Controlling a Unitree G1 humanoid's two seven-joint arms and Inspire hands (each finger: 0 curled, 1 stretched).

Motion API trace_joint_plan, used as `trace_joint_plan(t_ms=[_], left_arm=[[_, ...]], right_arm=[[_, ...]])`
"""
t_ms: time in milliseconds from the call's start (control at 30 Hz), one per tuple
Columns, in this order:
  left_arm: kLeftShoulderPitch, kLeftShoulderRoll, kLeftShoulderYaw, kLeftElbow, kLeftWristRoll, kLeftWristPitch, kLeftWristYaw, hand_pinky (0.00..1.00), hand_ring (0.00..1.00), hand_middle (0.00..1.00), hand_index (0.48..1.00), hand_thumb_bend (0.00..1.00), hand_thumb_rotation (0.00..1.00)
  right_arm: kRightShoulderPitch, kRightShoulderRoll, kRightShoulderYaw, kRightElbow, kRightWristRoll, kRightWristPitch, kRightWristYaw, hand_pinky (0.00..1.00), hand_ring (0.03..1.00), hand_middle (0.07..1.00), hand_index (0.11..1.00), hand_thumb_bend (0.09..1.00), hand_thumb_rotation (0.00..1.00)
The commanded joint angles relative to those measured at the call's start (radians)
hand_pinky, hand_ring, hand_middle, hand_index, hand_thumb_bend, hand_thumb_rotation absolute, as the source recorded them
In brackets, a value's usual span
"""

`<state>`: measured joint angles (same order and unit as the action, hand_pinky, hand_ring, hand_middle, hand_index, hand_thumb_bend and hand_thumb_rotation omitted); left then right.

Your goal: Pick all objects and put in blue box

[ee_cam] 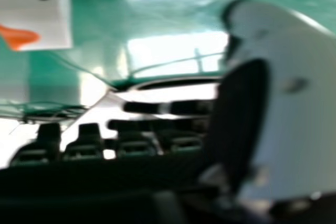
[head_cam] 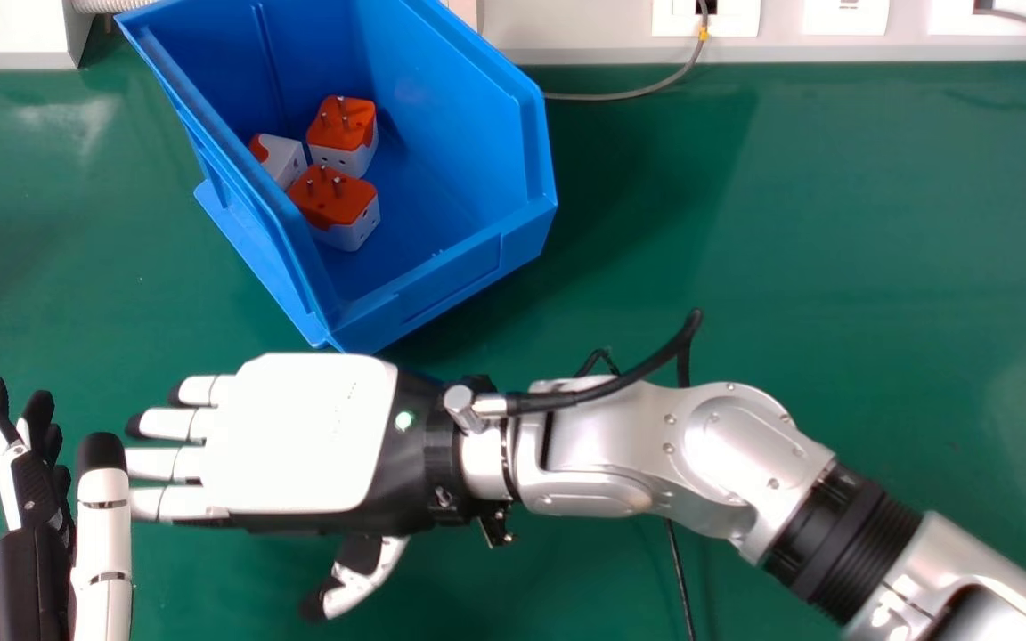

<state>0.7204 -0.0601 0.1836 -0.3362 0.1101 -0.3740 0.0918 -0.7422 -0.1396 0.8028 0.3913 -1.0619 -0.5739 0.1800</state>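
When counted inside the blue box (head_cam: 446,298), came to three orange-and-white adapters: a far adapter (head_cam: 341,122) and a near adapter (head_cam: 335,203), both set with pins upward, and a third adapter (head_cam: 283,160) left of them, partly hidden by the rim. Saw the box toward the far left corner of the worktop (head_cam: 834,258). In the right hand view, spotted a fourth adapter (ee_cam: 39,11) on the worktop, outside the box, apart from the thumb; could not tell its exact place. Found the right hand (head_cam: 299,436) wide and empty just nearer than the box, with fingers straight toward the worktop's left edge. Found the left hand (head_cam: 28,507) wide too, toward the near left corner. Noticed marks on the right hand's back, too small to read. Counted three wall plates (head_cam: 847,13) right of the box, beyond the far edge, and two grey cables (head_cam: 620,95).
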Motion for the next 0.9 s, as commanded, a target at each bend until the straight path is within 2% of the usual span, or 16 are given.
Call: trace_joint_plan(t_ms=[0, 67, 200, 333, 400, 600, 700, 867], left_arm=[[0.001, -0.002, 0.006, 0.001, -0.011, -0.030, 0.009, 1.00, 1.00, 1.00, 1.000, 0.40, 1.00], [0.004, -0.006, 0.004, -0.004, -0.011, -0.030, 0.009, 1.00, 1.00, 1.00, 1.000, 0.40, 1.00], [0.013, -0.010, 0.000, -0.011, -0.005, -0.034, 0.012, 1.00, 1.00, 1.00, 1.000, 0.40, 1.00], [0.026, -0.008, 0.001, -0.023, 0.022, -0.027, 0.020, 1.00, 1.00, 1.00, 1.000, 0.40, 1.00], [0.030, -0.006, 0.002, -0.028, 0.031, -0.022, 0.023, 1.00, 1.00, 1.00, 1.000, 0.40, 1.00], [0.051, -0.013, -0.006, -0.051, 0.049, -0.019, 0.027, 1.00, 1.00, 1.00, 1.000, 0.38, 1.00], [0.053, -0.012, -0.008, -0.052, 0.053, -0.023, 0.027, 1.00, 1.00, 1.00, 1.000, 0.38, 1.00], [0.065, -0.014, -0.011, -0.055, 0.053, -0.031, 0.027, 1.00, 1.00, 1.00, 1.000, 0.39, 1.00]], right_arm=[[-0.036, 0.024, 0.003, 0.026, 0.000, 0.019, -0.028, 1.00, 1.000, 1.000, 0.981, 0.281, 0.21], [-0.047, 0.042, 0.007, 0.070, -0.007, 0.040, -0.040, 1.00, 1.000, 1.000, 0.982, 0.284, 0.21], [-0.067, 0.071, 0.018, 0.146, -0.010, 0.071, -0.062, 1.00, 1.000, 1.000, 0.983, 0.285, 0.22], [-0.090, 0.109, 0.033, 0.240, -0.016, 0.105, -0.100, 1.00, 1.000, 1.000, 0.986, 0.280, 0.19], [-0.101, 0.124, 0.042, 0.283, -0.019, 0.119, -0.124, 1.00, 1.000, 1.000, 0.991, 0.274, 0.15], [-0.114, 0.146, 0.059, 0.358, -0.011, 0.152, -0.156, 1.00, 1.000, 1.000, 0.996, 0.281, 0.10], [-0.119, 0.155, 0.067, 0.379, -0.013, 0.164, -0.160, 1.00, 1.000, 1.000, 0.996, 0.287, 0.08], [-0.124, 0.156, 0.092, 0.385, -0.022, 0.175, -0.153, 1.00, 1.000, 1.000, 0.999, 0.292, 0.09]])
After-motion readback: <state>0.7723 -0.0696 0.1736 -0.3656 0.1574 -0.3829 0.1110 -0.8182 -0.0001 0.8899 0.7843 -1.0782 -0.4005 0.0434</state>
